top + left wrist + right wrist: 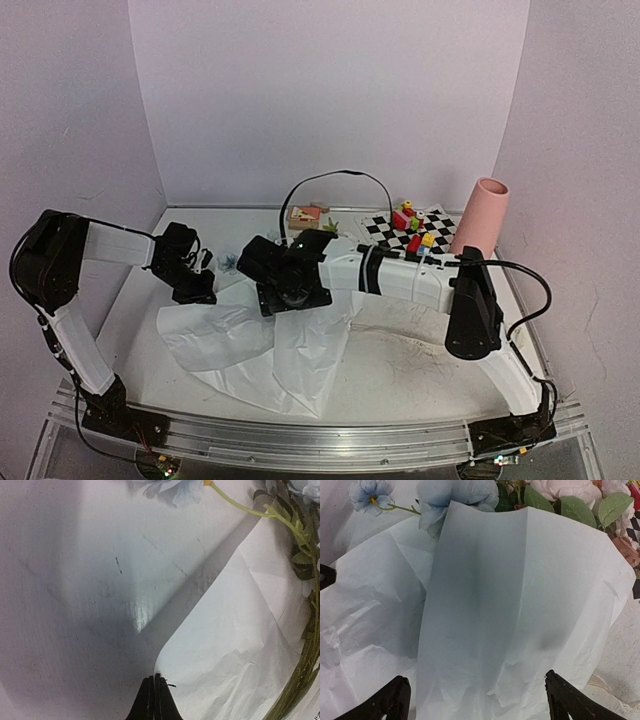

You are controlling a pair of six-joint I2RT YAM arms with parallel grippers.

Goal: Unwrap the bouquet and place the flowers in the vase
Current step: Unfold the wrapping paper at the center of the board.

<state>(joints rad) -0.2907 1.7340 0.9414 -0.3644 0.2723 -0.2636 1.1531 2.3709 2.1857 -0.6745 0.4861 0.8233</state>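
The right gripper point(480, 702) stands wide apart, its fingers point(390, 700) either side of a raised fold of the white paper sheet point(520, 605), gripping nothing. Past the paper's far edge the flowers point(560, 489) show only in part, their blooms cut off by the frame. The left gripper point(152, 695) is pressed together at a corner of the sheet; whether it nips the edge cannot be told. Green stems point(306, 665) run down beside it.

From above, the right wrist hides the blooms. The creased paper spreads over the scuffed white table point(420, 350). The vase point(481, 215) stands upright far right, well apart from the paper, just beside a checkered mat point(383, 228) carrying toy blocks point(410, 222). Plain pale walls point(330, 90) close three sides.
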